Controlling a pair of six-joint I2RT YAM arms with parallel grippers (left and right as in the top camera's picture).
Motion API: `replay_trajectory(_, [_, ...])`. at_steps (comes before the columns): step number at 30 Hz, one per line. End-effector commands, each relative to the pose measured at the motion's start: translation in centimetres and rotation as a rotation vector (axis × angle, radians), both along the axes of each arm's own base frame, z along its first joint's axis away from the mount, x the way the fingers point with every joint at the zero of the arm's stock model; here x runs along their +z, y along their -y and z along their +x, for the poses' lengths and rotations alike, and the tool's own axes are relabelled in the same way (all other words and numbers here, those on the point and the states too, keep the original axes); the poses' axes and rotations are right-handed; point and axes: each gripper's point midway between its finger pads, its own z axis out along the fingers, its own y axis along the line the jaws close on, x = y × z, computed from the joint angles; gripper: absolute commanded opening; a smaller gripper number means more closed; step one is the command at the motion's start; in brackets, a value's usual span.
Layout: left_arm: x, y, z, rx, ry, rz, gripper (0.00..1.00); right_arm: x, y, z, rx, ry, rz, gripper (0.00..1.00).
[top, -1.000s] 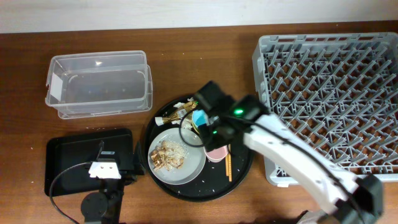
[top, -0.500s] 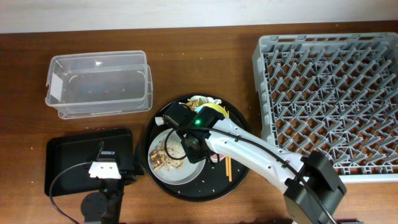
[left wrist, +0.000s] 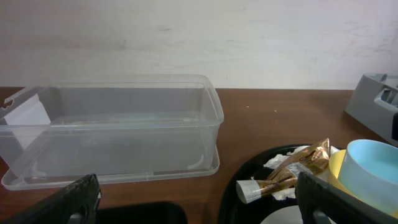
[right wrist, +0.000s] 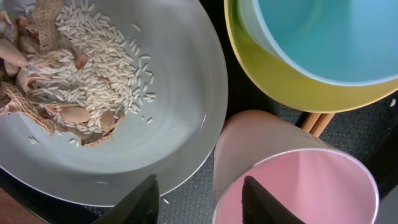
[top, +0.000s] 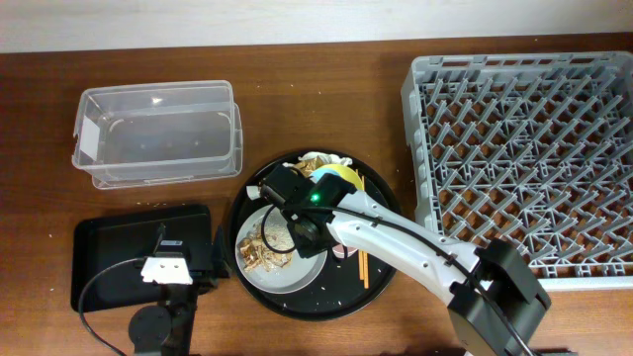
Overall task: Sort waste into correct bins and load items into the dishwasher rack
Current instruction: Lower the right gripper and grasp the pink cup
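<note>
My right gripper point(right wrist: 199, 199) is open over the pink cup point(right wrist: 292, 180). One finger hangs inside the cup and the other outside its left wall, with a gap to the wall. To the left, the grey plate point(right wrist: 180, 112) holds rice and brown food scraps point(right wrist: 74, 81). The yellow bowl point(right wrist: 292, 87) holds the blue cup point(right wrist: 336, 31). The chopsticks point(top: 362, 267) lie on the round tray. My left gripper point(left wrist: 199, 205) is wide open, low over the flat black tray point(top: 109, 262), facing the clear tub point(left wrist: 112, 124). The gold-brown wrapper point(left wrist: 298, 171) rests on white napkins point(left wrist: 277, 162).
The round black tray point(top: 247, 198) carries the dishes at the table's middle. The grey dishwasher rack point(top: 524, 148) fills the right side, and the clear tub point(top: 158, 133) stands at the back left. My right arm point(top: 415, 252) crosses the round tray from the front right.
My right arm has swung left and down, from over the bowl to over the plate and pink cup, and its jaws have narrowed slightly. The left arm has not moved.
</note>
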Motion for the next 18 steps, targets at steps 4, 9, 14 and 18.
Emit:
replay_trajectory(4, [-0.2,0.0,0.0,-0.001,-0.003,0.015,1.0,-1.9,1.5,-0.6,-0.049,-0.009,-0.063,0.41])
replay_trajectory(9, [-0.2,0.0,0.0,-0.001,-0.003,0.015,1.0,-1.9,1.4,-0.5,-0.049,-0.005,-0.058,0.32])
replay_trajectory(14, [-0.2,0.0,0.0,-0.001,-0.003,0.015,1.0,-1.6,0.8,-0.6,-0.053,-0.017,-0.033,0.22])
replay_trajectory(18, [-0.2,0.0,0.0,-0.001,-0.003,0.015,1.0,-1.3,0.6,-1.0,-0.052,-0.04,-0.021,0.06])
